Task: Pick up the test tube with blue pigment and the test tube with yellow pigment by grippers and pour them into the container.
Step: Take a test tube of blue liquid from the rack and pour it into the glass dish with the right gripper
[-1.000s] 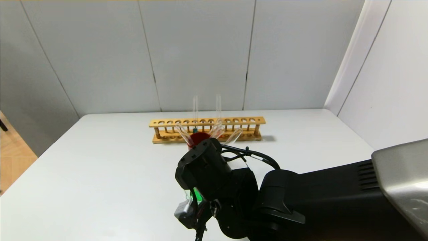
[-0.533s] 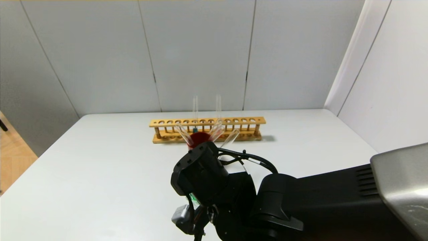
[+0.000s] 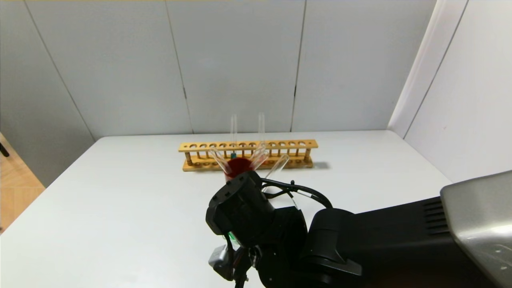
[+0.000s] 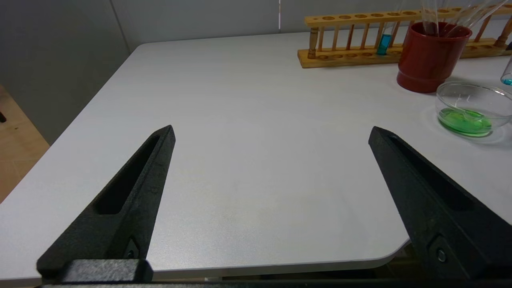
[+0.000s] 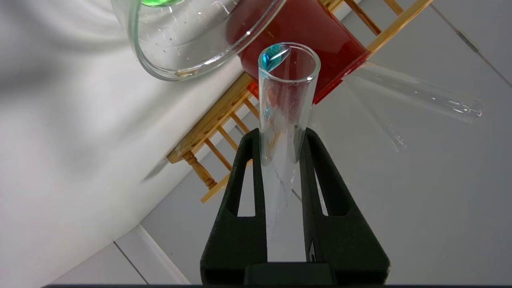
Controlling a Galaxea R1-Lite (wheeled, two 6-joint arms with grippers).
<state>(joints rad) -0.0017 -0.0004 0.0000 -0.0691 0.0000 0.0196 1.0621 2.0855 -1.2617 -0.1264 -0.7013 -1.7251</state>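
Observation:
My right gripper (image 5: 280,134) is shut on the test tube with blue pigment (image 5: 286,96). The tube is tilted, with only a small teal-blue drop left at its mouth, close beside the rim of the container (image 5: 180,60). In the left wrist view the tube's low end (image 4: 507,74) hangs just above and beside the container (image 4: 472,90), which holds green liquid. In the head view my right wrist (image 3: 240,208) hides the tube's low end and most of the container. No tube with yellow liquid shows. My left gripper (image 4: 272,130) is open and empty over the table's near left edge.
A dark-red cup (image 4: 432,56) with several empty tubes splayed out stands just behind the container, also in the head view (image 3: 239,165). Behind it is a wooden rack (image 3: 248,155) holding another tube with blue liquid (image 4: 384,43). Walls close the back and right.
My right wrist dipped slightly toward me and to the left, then came back a little. The rack, the cup and its tubes have not moved.

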